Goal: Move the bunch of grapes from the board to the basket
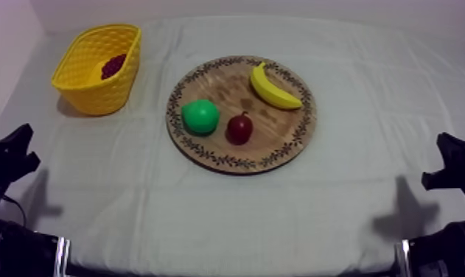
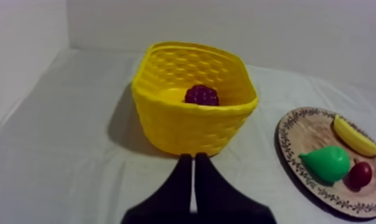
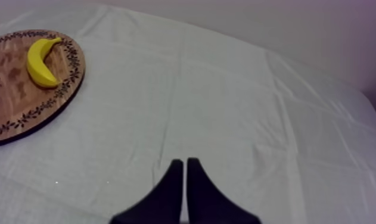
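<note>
- Bunch of grapes (image 1: 113, 65) lies inside the yellow basket (image 1: 95, 97), at the far left of the counter (image 1: 353, 206), well apart from the wooden board (image 1: 205, 156).
- From above, I see the bunch as a dark red lump low against the basket's right-hand wall, slightly longer from near-left to far-right. I cannot tell which end is the stem.
- From my left wrist camera, the basket's near wall hides the lower part of the bunch, so only its knobbly top shows above the rim.
- My left pincer (image 2: 193, 158) is closed on nothing, its fingers pressed together as a narrow wedge, aimed at the basket's near wall and hovering over the cloth short of it.
- My right pincer (image 3: 184, 162) is likewise closed and empty, over bare cloth to the right of the board.
- On the board lie a banana (image 1: 274, 88) at the far right, a green pear (image 1: 200, 116) at the near left and a small red fruit (image 1: 239, 128) just beside the pear.
- In the right wrist view the board is cut off at the frame's edge, leaving only a sliver of the small red fruit.
</note>
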